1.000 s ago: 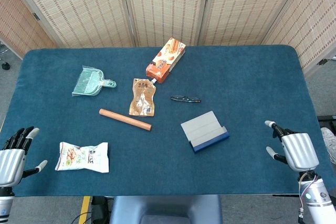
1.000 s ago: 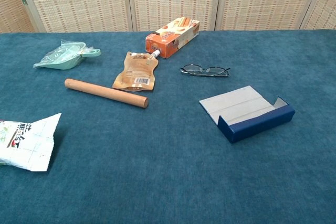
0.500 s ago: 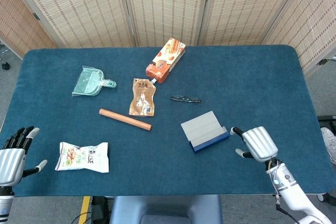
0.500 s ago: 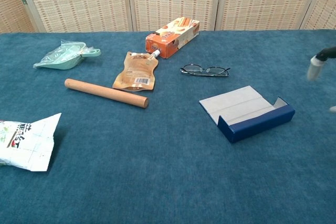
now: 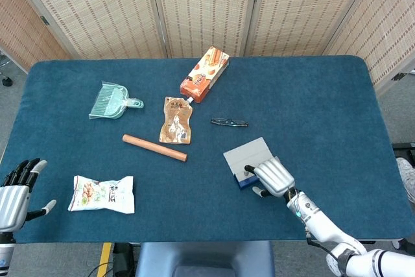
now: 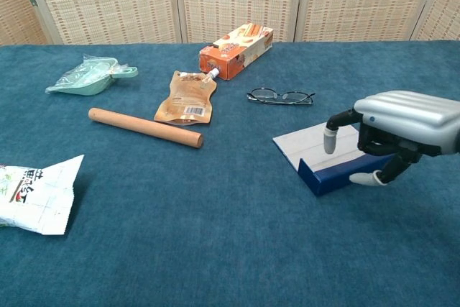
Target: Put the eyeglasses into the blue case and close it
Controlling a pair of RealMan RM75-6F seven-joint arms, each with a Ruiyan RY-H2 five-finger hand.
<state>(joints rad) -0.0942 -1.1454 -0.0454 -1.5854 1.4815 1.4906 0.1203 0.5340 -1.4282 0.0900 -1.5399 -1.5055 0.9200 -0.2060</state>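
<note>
right hand (image 5: 273, 176): held over the near end of the case, fingers apart, nothing gripped
left hand (image 5: 14, 194): kept at table's near-left edge, fingers spread
case (image 6: 325, 150): laid open
glasses (image 6: 280, 95): laid just behind case, apart

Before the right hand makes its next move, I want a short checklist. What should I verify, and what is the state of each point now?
1. Blue case is open, lid flat on the table: ok.
2. Eyeglasses lie free on the cloth, apart from the case and the orange carton: ok.
3. Right hand holds nothing: ok, its fingers are apart over the case.
4. Right hand touches the case: cannot tell, it hides the right end.
5. Left hand is out of the way at the near left edge: ok.
6. Eyeglasses in the case: not ok, not yet done.
</note>
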